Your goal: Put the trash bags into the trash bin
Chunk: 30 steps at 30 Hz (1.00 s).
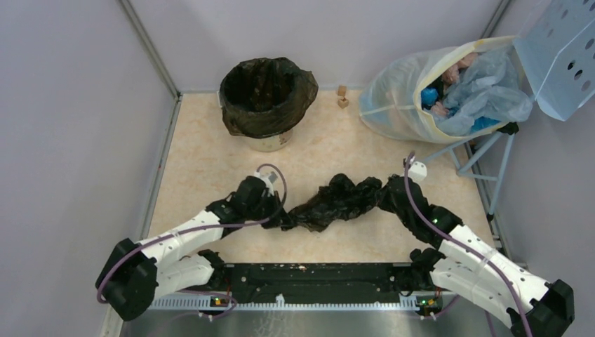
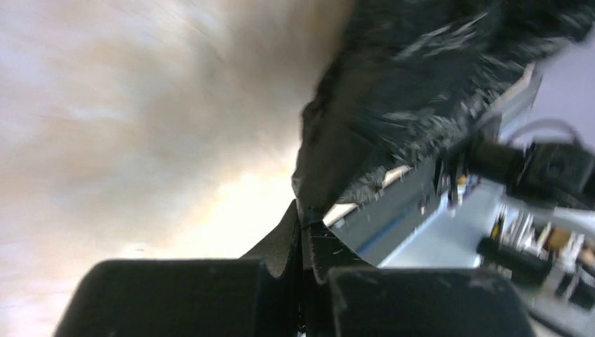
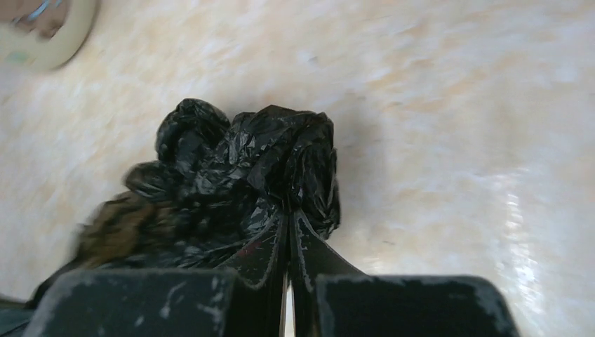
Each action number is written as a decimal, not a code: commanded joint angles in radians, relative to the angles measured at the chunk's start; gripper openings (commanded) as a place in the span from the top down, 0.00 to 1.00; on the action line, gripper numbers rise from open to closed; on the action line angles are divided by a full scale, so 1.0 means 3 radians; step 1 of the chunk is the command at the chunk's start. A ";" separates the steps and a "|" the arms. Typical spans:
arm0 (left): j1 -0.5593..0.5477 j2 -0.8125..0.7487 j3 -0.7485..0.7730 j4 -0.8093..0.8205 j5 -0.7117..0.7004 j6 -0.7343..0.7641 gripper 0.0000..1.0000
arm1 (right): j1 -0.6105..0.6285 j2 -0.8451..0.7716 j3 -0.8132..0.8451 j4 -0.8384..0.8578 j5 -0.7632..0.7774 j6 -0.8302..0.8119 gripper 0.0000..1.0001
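L fingers (image 2: 278, 244) are clamping one end of the wrinkly glossy black plastic trash bag (image 1: 340, 200), R fingers (image 3: 317, 256) the other, bag stretching btwn them. Risk: thin film slipping out while lifting toward cream round bin (image 1: 269, 142) beyond them.

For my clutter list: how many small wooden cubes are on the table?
2: one cube farther back, the second cube just in front, between the trash bin and the translucent sack.

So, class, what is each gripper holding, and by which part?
Both hold the trash bag: left gripper pinches its left end, right gripper its right end.
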 commanded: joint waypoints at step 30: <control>0.1951 -0.0044 0.0630 -0.0762 0.0415 0.1350 1.00 | 0.0025 -0.0157 -0.0176 0.0426 -0.0869 -0.0616 0.49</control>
